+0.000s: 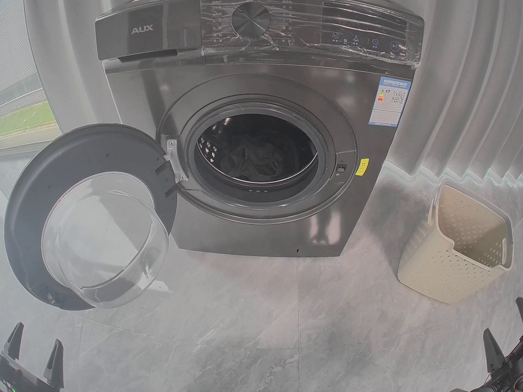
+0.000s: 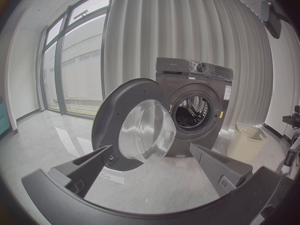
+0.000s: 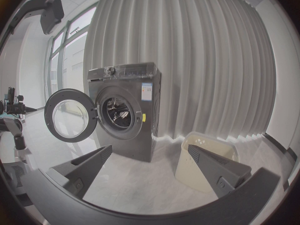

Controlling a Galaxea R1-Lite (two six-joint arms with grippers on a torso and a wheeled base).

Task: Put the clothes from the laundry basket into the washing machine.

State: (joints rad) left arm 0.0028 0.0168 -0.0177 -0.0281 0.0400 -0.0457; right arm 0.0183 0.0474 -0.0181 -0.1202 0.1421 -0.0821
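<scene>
A grey front-loading washing machine (image 1: 256,83) stands ahead with its round door (image 1: 81,219) swung wide to the left. Dark clothes (image 1: 253,156) lie inside the drum. The cream laundry basket (image 1: 463,246) sits on the floor to the right of the machine, and its visible inside holds nothing. My left gripper (image 1: 34,349) is low at the near left, open, holding nothing. My right gripper (image 1: 509,333) is low at the near right, open and holding nothing. The left wrist view looks at the machine (image 2: 193,107), the right wrist view at the machine (image 3: 125,110) and the basket (image 3: 203,160).
Pale curtains (image 1: 468,72) hang behind the machine and basket. A tall window (image 2: 75,66) lies to the left. Grey marble floor (image 1: 261,322) stretches open between me and the machine. The open door juts out over the floor at the left.
</scene>
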